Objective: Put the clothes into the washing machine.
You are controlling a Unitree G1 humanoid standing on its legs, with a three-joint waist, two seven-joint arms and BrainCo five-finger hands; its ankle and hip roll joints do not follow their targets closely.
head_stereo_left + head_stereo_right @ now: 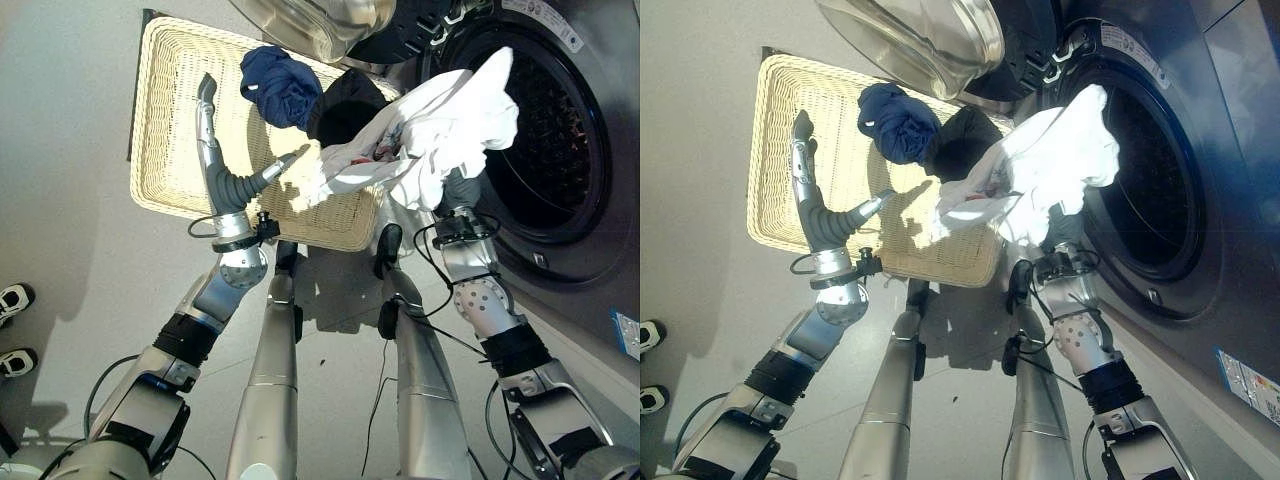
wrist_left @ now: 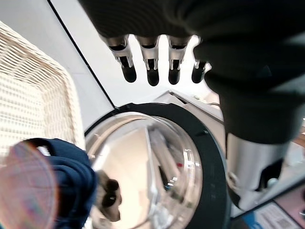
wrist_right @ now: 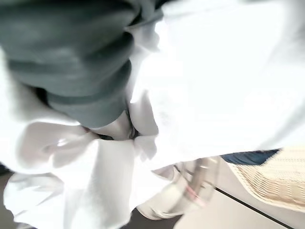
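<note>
**Basket, floor and a bystander's shoes**

A pale rectangular wicker laundry basket [image 1: 168,130] lies on the grey floor [image 1: 70,150], directly beneath the fingers of the left hand [image 1: 228,188]. Two white shoes [image 1: 13,299] of a person stand on the floor well apart from those fingers, out past the wrist side.

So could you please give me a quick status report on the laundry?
Left hand open over wicker basket. Right hand buried in white garment, raised at washing machine opening. Navy garment and black garment still in basket.

Silver arms, dark ribbed wrists, dark-tipped fingers [image 2: 152,71].
</note>
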